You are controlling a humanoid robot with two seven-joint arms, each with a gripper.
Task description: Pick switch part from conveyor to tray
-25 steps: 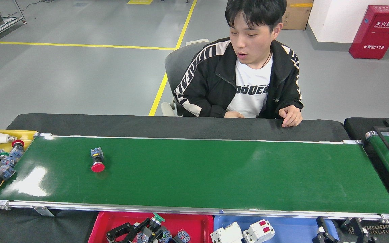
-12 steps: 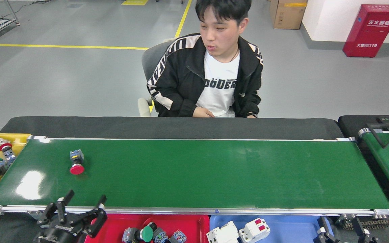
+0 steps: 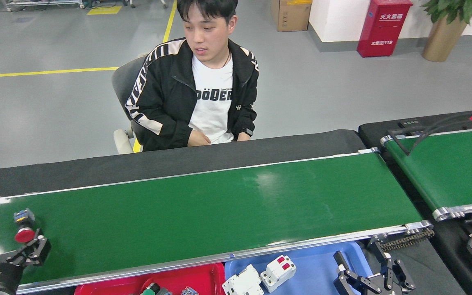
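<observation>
The view swung right since 0.5 s ago; switch part (image 3: 24,225) now sits at far left of the conveyor (image 3: 203,213), red cap toward 6 o'clock. L gripper (image 3: 14,254) has come up just below it, jaws wide, not touching. R gripper (image 3: 373,278) at 5 o'clock, jaws wide, holding nothing. Red tray (image 3: 203,278) holds a few switch bits. Blue tray (image 3: 314,266) holds two white breakers (image 3: 260,276).
</observation>
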